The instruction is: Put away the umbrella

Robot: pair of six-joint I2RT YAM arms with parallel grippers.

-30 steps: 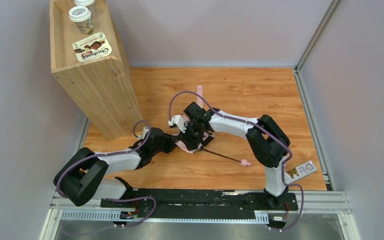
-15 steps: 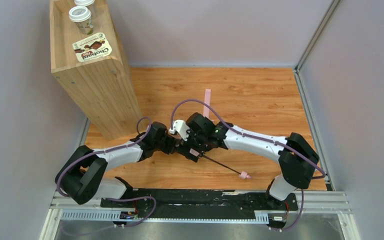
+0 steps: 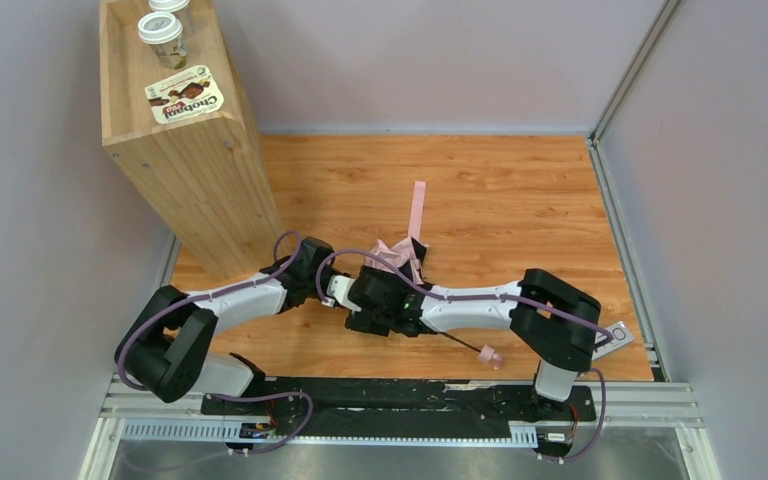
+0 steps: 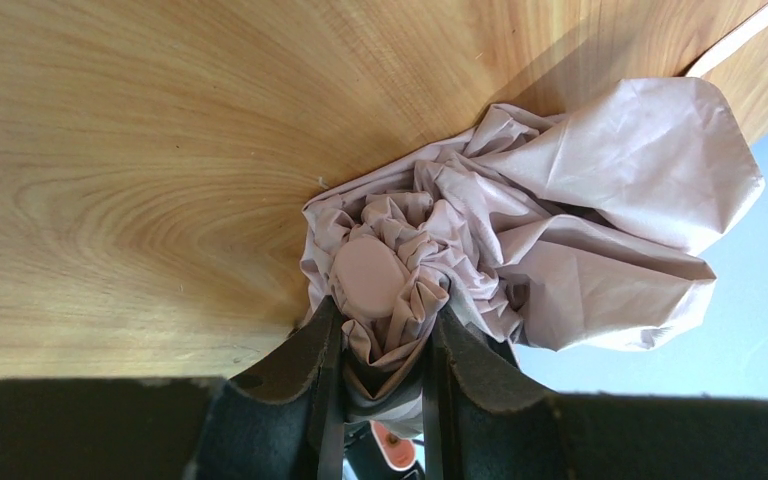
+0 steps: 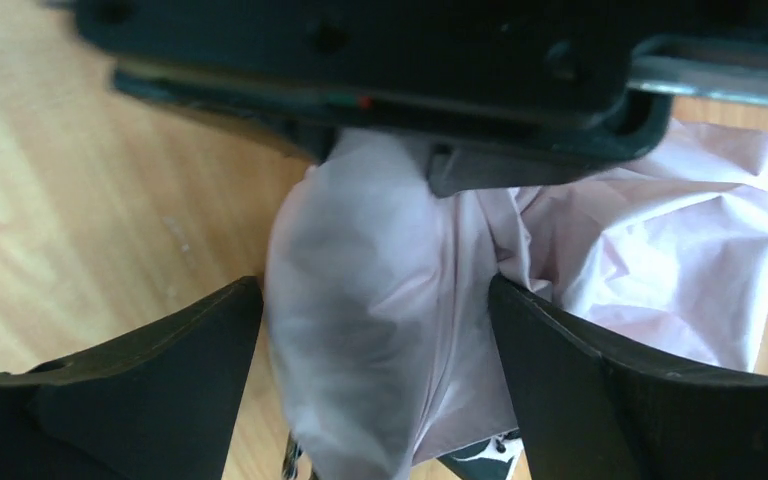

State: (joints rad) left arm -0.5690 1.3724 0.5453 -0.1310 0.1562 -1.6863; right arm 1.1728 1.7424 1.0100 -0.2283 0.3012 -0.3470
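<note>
1. A tall rectangular box of pale wood (image 3: 195,170) is stood upright at the left edge of the orange-brown wood-grain table top (image 3: 520,190).
2. Two paper cups with white lids (image 3: 163,35) are set at the far end of the box's upper face; the farther one is cut off by the frame.
3. A flat printed Chobani Flip yogurt pack (image 3: 185,98) is laid just nearer than the cups.
4. A small white card with dark lettering (image 3: 608,340) is seen at the near right corner.

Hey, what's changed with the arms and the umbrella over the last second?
The right arm swung low toward the near edge, and the right claw opened wide, now straddling the umbrella. Its bundle shifted slightly nearer, showing more strap, while the handle end slid nearer. The left claw stays shut on the fabric. The wooden box and cups haven't moved.
</note>
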